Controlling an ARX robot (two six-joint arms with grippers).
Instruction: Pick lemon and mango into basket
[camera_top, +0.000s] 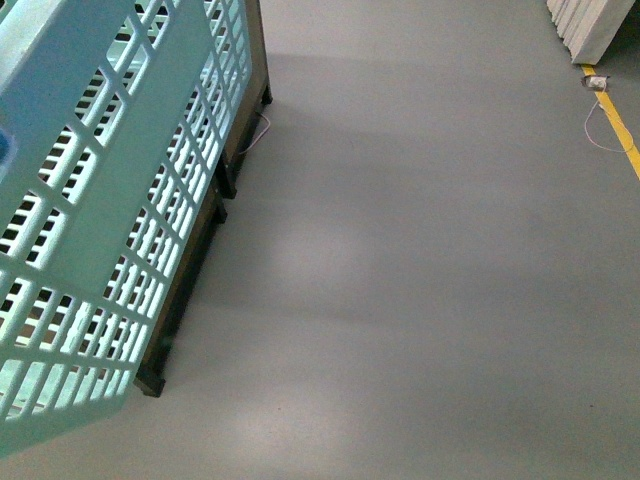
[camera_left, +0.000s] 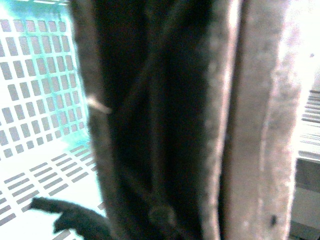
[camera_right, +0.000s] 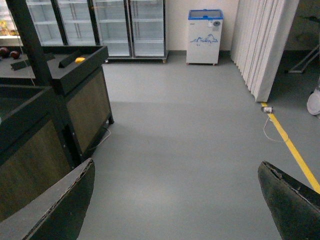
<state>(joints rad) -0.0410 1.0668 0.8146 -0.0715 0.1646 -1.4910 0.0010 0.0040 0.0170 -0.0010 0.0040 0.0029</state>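
The basket (camera_top: 120, 200) is hanging tilted at nine o'clock, close up; whether the left gripper is clamping it I cannot tell. The right gripper (camera_right: 176, 167) is gaping empty. Picking is probably just starting: next it needs reaching the small yellow fruit (camera_right: 80, 60) on the dark stand (camera_right: 85, 100).

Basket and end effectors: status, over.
Right end effector open, empty. Left wrist view blurred close-up, grasp unreadable. Basket tilted close to front camera, no fruit seen inside. Yellow fruit on display stand.
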